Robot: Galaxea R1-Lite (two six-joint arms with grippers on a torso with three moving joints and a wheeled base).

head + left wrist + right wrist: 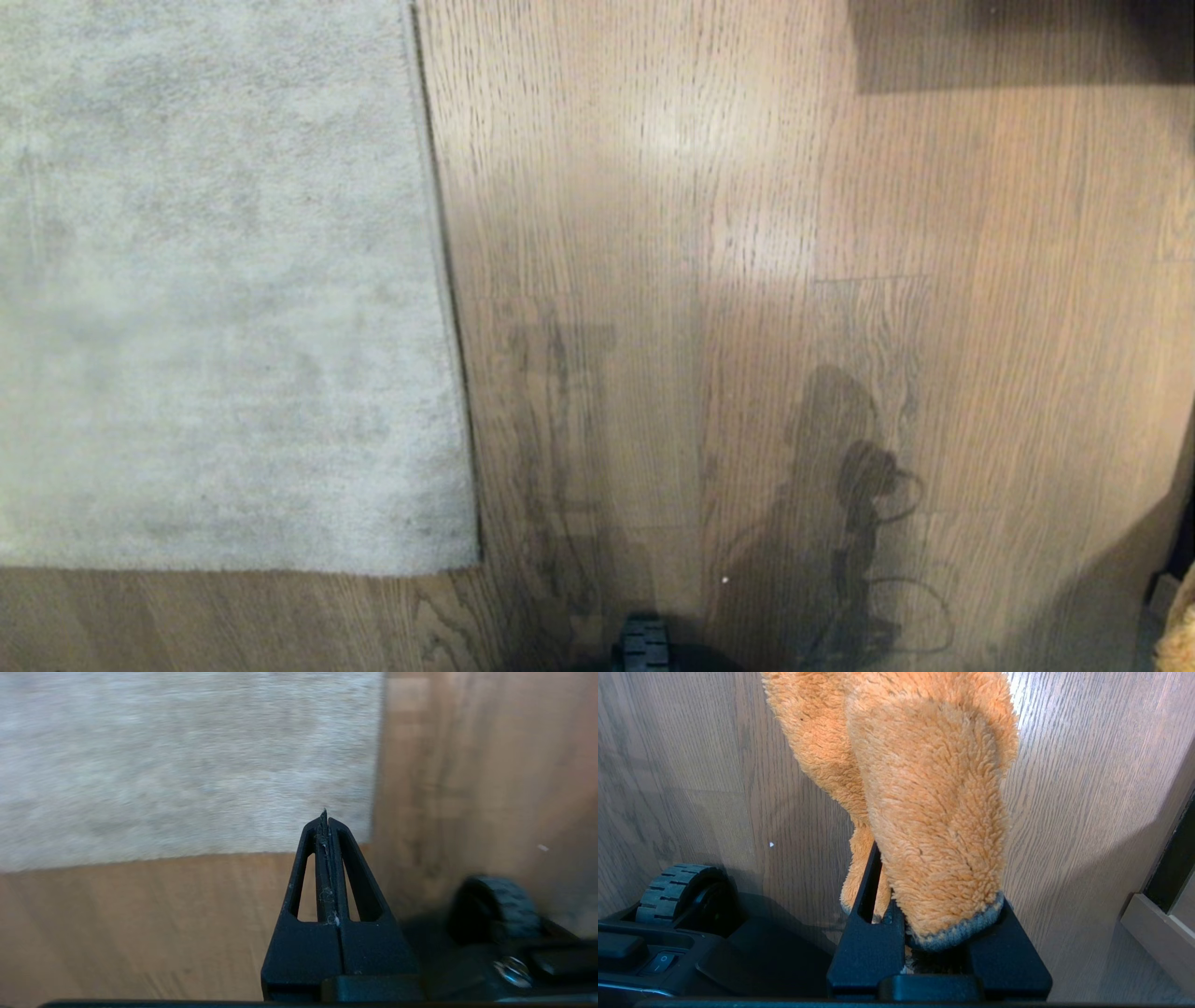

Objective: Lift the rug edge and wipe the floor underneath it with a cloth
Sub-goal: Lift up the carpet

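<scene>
Wood floor (709,280) throughout. Rug edge (376,774) lies just ahead of left gripper (325,814), fingers pressed together, empty. Right gripper (896,905) pinches cloth (924,812), farther off.

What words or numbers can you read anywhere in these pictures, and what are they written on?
None: no words or numbers show on the rug, the floor, the cloth or the grippers.
The switch on the robot's base bears a small round mark, not a readable word.
</scene>
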